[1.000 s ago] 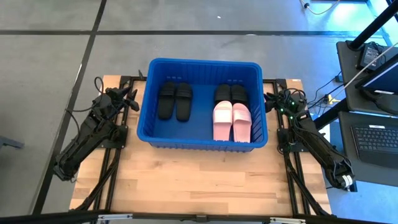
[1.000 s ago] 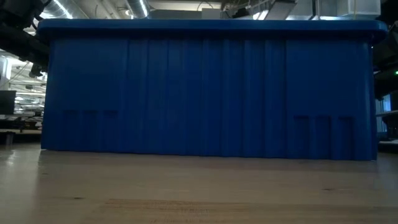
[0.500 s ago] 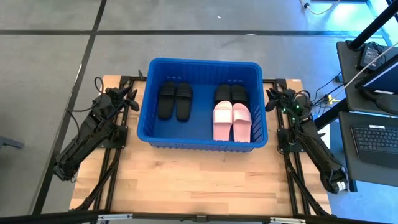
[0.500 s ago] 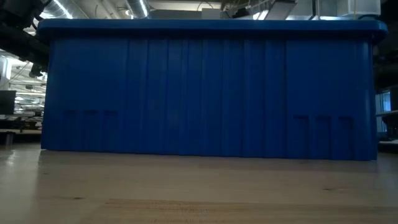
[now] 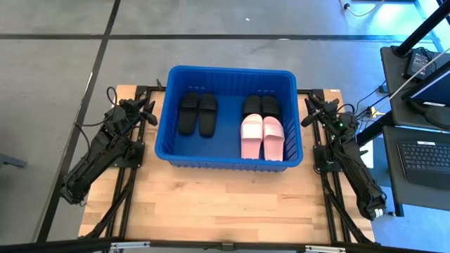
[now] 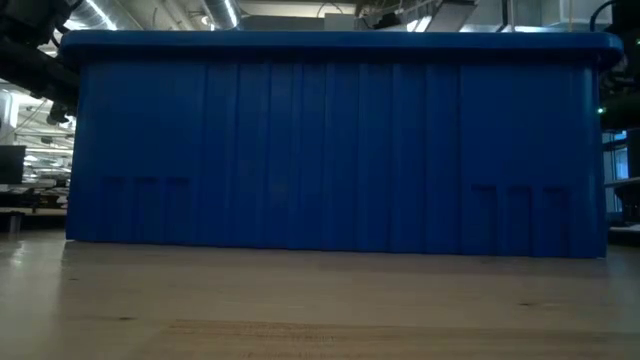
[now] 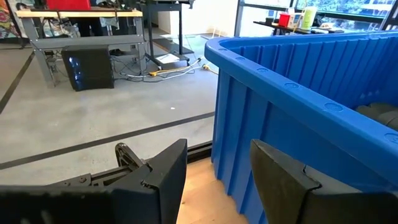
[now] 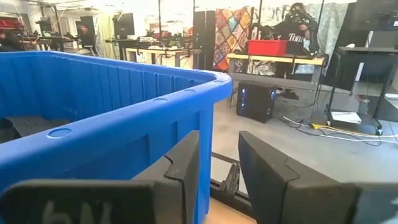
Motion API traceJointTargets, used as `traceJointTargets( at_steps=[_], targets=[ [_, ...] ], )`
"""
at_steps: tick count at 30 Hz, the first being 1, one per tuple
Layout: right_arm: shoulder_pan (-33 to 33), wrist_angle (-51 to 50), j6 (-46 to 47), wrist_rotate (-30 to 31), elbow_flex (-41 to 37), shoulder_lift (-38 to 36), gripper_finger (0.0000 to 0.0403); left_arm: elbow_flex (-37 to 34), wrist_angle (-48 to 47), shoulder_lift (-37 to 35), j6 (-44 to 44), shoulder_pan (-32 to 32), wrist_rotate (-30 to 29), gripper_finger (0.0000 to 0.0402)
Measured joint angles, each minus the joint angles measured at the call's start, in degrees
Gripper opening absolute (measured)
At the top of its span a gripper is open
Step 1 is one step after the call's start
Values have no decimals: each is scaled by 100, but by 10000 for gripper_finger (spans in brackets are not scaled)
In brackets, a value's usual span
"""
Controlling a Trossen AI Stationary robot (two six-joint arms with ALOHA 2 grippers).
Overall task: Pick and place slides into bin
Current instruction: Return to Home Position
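The blue bin [image 5: 228,160] stands on the far half of the wooden table and fills the low view [image 6: 330,140]. Inside it lie the slides on their soles. A black pair [image 5: 197,114] is at the left, a second black pair [image 5: 261,105] is at the far right, and a pink pair [image 5: 262,137] lies nearer. My left gripper [image 5: 150,112] [image 7: 217,180] stands open beside the bin's left wall [image 7: 298,106], holding nothing. My right gripper [image 5: 307,112] [image 8: 217,168] stands open beside the bin's right wall [image 8: 93,106], also holding nothing.
Bare wooden table [image 5: 225,204] stretches from the bin to the near edge. Black frame rails [image 5: 126,197] run along both side edges under the arms. Off the table's right stand a desk with a keyboard [image 5: 422,154] and cables.
My right arm has drawn back toward its base. Its gripper has risen a little beside the bin's right wall and rolled somewhat. The bin and the slides have kept still.
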Motion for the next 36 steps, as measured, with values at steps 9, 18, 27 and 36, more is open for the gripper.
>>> traceJointTargets(
  at_steps=[9,18,27,36],
  targets=[
    [-1,0,21,3,0,-2,113,0,0,0,0,0,0,171],
    [17,2,23,3,0,9,113,0,0,0,0,0,0,171],
    [166,3,28,3,0,10,113,0,0,0,0,0,0,171],
    [166,4,29,3,0,11,113,0,0,0,0,0,0,171]
  ],
)
